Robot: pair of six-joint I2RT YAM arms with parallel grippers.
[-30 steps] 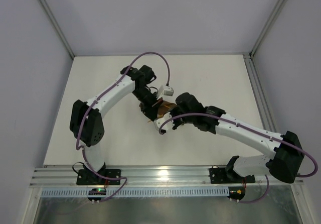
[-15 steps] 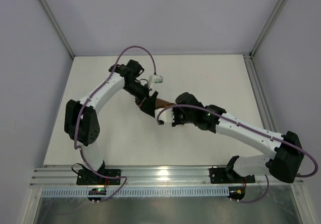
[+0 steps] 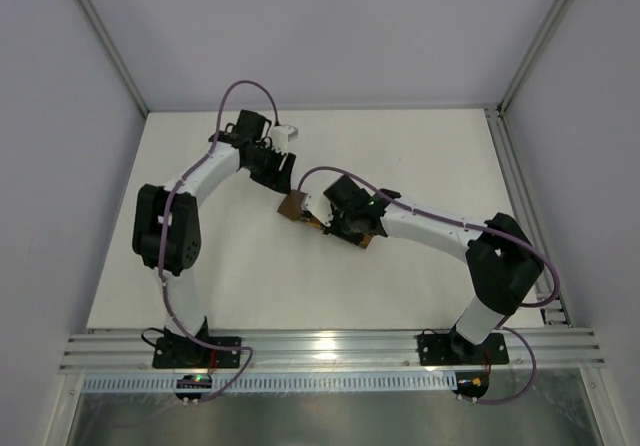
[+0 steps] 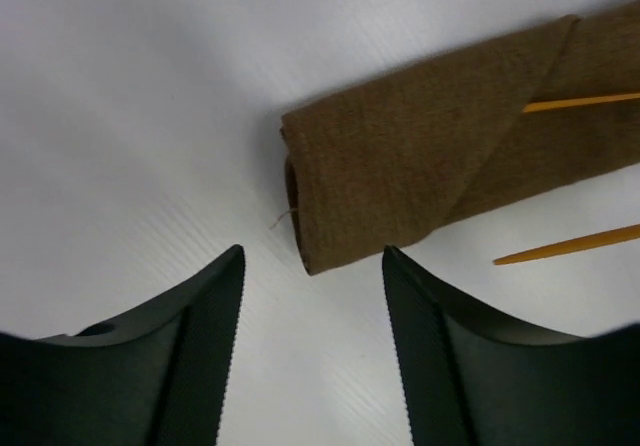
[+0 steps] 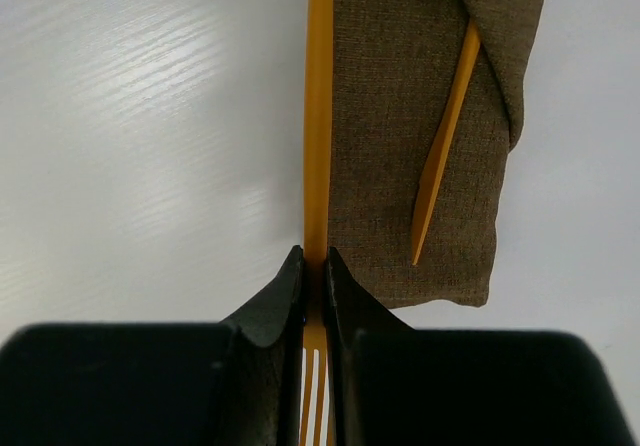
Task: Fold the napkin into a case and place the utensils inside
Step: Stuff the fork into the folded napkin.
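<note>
The napkin lies folded as a narrow dark brown case (image 4: 420, 171) (image 5: 405, 146) (image 3: 295, 207) mid-table. A plain pointed orange utensil (image 5: 443, 141) (image 4: 580, 101) sticks out from under the case's diagonal flap. The orange fork (image 5: 318, 106) (image 4: 565, 246) runs along the case's outer edge, outside the cloth, tines back between the fingers. My right gripper (image 5: 315, 263) (image 3: 330, 224) is shut on the fork's neck. My left gripper (image 4: 313, 266) (image 3: 282, 178) stands open just short of the case's rolled end, touching nothing.
The white table (image 3: 430, 146) is bounded by grey walls and a metal frame post (image 3: 505, 156) along the right. Both arms crowd the centre, the right forearm (image 3: 430, 228) lying across the table to the right of the case.
The left gripper has let go of the cloth, opened, and drawn back up-left. The right gripper has closed tighter and come down lower, its arm folding in.
</note>
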